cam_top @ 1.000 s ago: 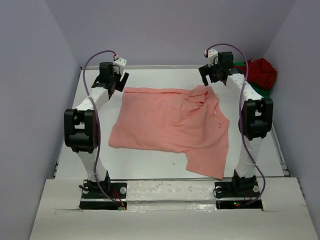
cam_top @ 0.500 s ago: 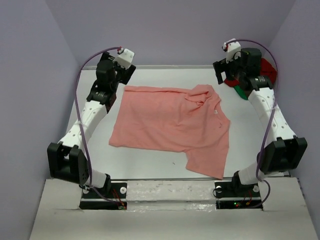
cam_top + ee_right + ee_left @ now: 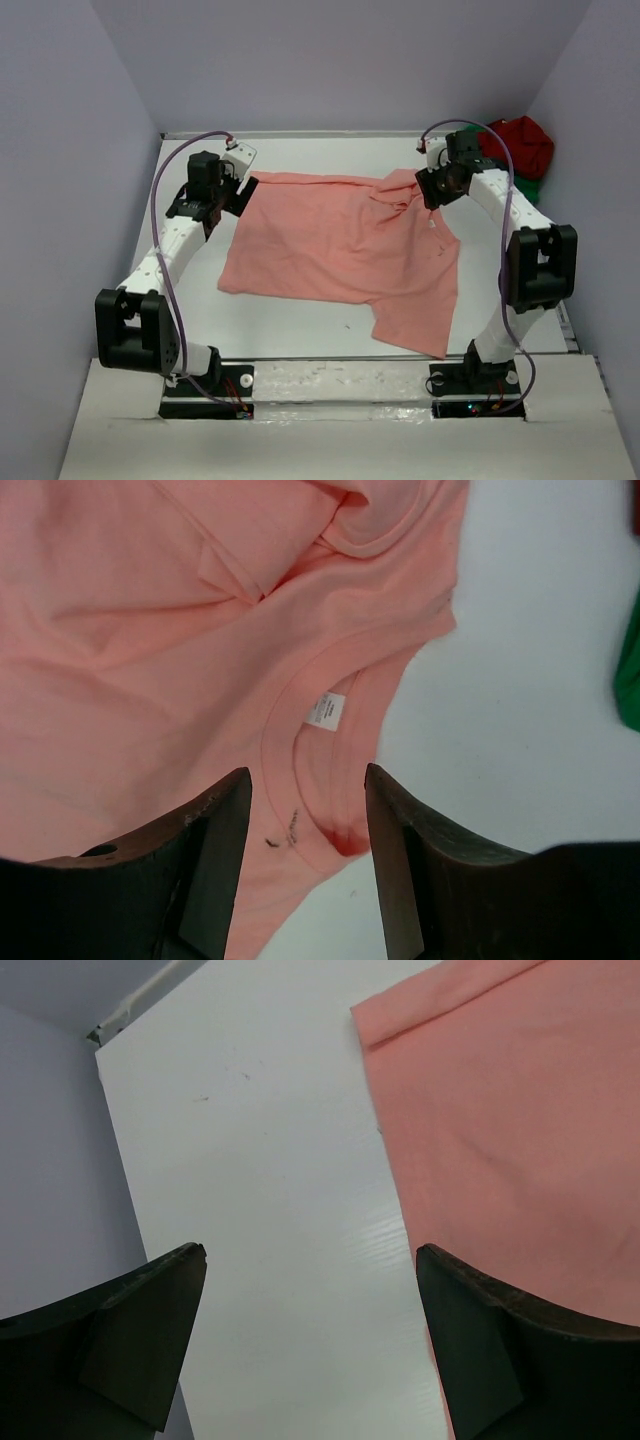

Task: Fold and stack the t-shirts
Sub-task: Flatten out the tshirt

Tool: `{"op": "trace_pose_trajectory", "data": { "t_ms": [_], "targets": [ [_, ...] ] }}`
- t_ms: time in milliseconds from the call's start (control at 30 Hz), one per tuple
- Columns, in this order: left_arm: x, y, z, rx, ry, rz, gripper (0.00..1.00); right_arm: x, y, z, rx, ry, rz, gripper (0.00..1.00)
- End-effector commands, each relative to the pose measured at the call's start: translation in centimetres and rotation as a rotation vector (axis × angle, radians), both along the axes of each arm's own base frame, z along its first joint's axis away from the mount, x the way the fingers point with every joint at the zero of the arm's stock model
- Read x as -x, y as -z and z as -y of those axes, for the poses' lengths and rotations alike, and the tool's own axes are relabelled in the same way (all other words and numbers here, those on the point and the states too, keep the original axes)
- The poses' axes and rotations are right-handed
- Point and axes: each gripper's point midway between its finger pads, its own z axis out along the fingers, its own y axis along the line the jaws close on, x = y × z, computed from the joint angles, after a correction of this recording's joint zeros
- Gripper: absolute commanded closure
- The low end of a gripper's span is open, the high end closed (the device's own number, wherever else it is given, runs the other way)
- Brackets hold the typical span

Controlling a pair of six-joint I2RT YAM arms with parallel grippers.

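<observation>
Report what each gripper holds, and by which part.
Nothing is held. The left gripper is open over the table beside the salmon-pink shirt; the right gripper hangs with jaws apart astride its collar.

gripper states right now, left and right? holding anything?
Left gripper: open, empty, at the edge of the salmon-pink cloth t-shirt.
Right gripper: open, jaws either side of that shirt's collar, nothing clamped.
</observation>
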Motion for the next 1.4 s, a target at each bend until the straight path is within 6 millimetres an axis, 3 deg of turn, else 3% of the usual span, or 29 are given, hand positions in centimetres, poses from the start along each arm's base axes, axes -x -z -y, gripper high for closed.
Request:
{"op": "trace_pose_trajectory", "data": {
  "t_ms": [0,67,100,133,167,200,300,400,600,833,1367],
  "targets": [
    [0.7,-1.1,0.4,0.065,0.016,0.015,0.01,-3.6,-1.2,-0.6,-0.018,-0.018,0.027,0.45],
    [1.1,-1.5,0.5,0.073,0.017,0.028,0.01,-4.6,0.6,-1.2,-0.034,-0.027,-0.035,0.46],
    [1.4,-1.3,0.2,0.064,0.012,0.025,0.01,-5.9,-0.7,-1.7,-0.056,-0.042,-0.008,0.47],
    [1.4,-1.1,0.1,0.058,0.003,0.021,0.01,-6.4,-0.7,-2.0,-0.067,-0.05,-0.015,0.48],
    [1.6,-1.2,-0.2,0.056,-0.005,0.025,0.01,-6.4,0.8,-2.3,-0.074,-0.056,-0.07,0.5],
    [1.7,-0.9,-0.2,0.051,-0.003,0.021,0.01,-7.5,-0.6,-2.8,-0.098,-0.074,-0.043,0.51],
    [2.1,-0.5,-0.5,0.054,-0.01,0.011,0.01,-8.1,0.6,-3.4,-0.117,-0.091,-0.095,0.53],
    [2.4,-0.3,-1.1,0.042,-0.04,0.008,0.01,-8.8,0.3,-4.6,-0.117,-0.129,-0.099,0.53],
    [2.3,-0.6,-1.2,0.043,-0.048,0.009,0.01,-7.3,1.7,-6.4,-0.098,-0.204,-0.166,0.53],
    [2.2,-0.4,-1.1,0.05,-0.043,0.002,0.01,-5.2,3.4,-7.1,-0.088,-0.264,-0.239,0.53],
    [2.7,0.6,-1.1,0.045,-0.033,-0.005,0.01,-6.0,7.8,-5.6,0.003,-0.236,-0.297,0.53]
  ]
}}
